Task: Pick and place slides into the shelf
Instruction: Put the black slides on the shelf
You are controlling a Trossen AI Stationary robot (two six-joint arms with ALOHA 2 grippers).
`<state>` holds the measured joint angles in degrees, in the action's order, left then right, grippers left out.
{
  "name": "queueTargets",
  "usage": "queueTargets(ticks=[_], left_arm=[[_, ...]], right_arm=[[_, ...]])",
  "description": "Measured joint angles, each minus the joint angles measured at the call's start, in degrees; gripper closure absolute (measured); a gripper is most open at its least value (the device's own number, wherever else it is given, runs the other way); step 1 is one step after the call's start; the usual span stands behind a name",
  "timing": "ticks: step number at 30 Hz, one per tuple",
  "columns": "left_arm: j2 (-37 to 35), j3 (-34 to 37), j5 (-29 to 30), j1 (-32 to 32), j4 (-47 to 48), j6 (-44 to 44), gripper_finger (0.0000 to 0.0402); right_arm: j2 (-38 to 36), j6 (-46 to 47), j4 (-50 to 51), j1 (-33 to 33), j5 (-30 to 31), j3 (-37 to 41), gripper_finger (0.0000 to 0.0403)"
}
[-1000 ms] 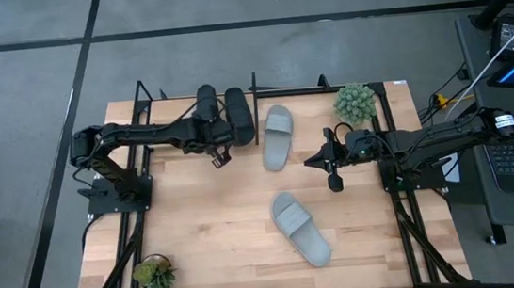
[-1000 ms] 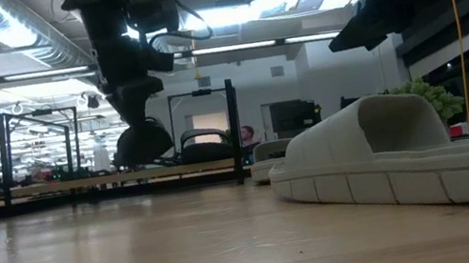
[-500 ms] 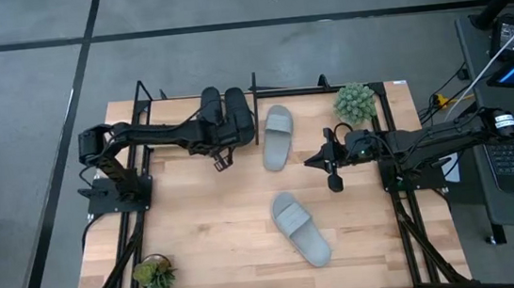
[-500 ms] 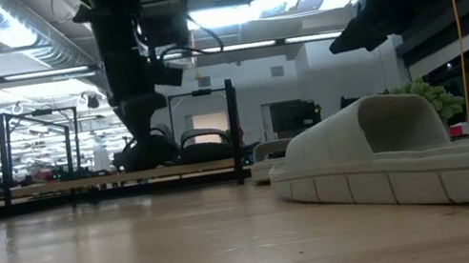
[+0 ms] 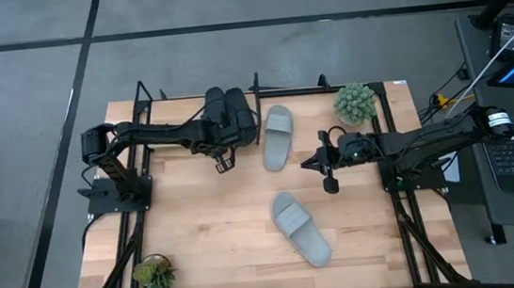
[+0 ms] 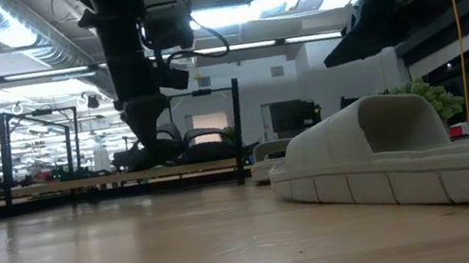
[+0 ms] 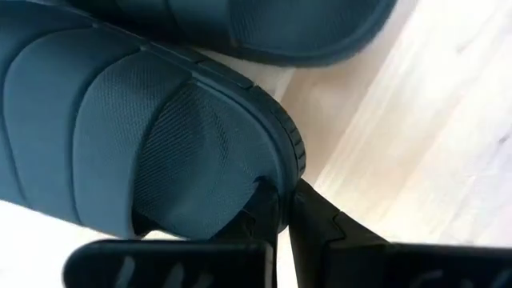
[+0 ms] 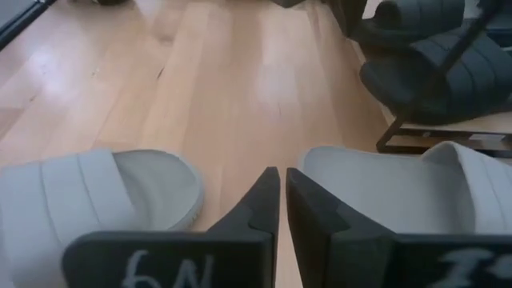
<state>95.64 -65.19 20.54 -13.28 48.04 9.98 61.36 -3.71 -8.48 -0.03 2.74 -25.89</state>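
Two black slides (image 5: 217, 116) (image 5: 239, 115) lie side by side on the shelf (image 5: 143, 94) at the table's far edge, also seen in the low view (image 6: 153, 152). My left gripper (image 7: 282, 202) stands over the left one's near end (image 5: 218, 140) and is shut on it. One pale grey slide (image 5: 278, 137) lies on the table right of the shelf, the other (image 5: 300, 228) nearer the front. My right gripper (image 5: 308, 164) is shut and empty, raised between the two grey slides (image 8: 276, 180). My left gripper pinches the sole's rim (image 7: 290, 164) at the near end of the left black slide between its two fingers. The fingers come from above, pointing down (image 6: 143, 118). The slide lies on the shelf's board (image 6: 60, 186), next to the other black slide.
A round green plant (image 5: 355, 102) stands at the far right corner, a smaller one (image 5: 154, 273) at the near left corner. The shelf's black post (image 6: 237, 131) rises right of the black slides. Bare wood lies at the table's left and middle.
My left gripper has carried the black slide toward the table's right edge and down. The slide, held higher a second ago, now sits on the shelf board close beside the other black slide. My right gripper has shifted a little toward the table's left.
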Motion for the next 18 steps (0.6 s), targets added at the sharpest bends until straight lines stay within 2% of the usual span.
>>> queueTargets(ticks=[18], left_arm=[[0.0, 0.0, 0.1, -0.1, -1.0, -2.0, 0.0396]], right_arm=[[0.6, -1.2, -1.4, 0.0, 0.0, 0.0, 0.0375]])
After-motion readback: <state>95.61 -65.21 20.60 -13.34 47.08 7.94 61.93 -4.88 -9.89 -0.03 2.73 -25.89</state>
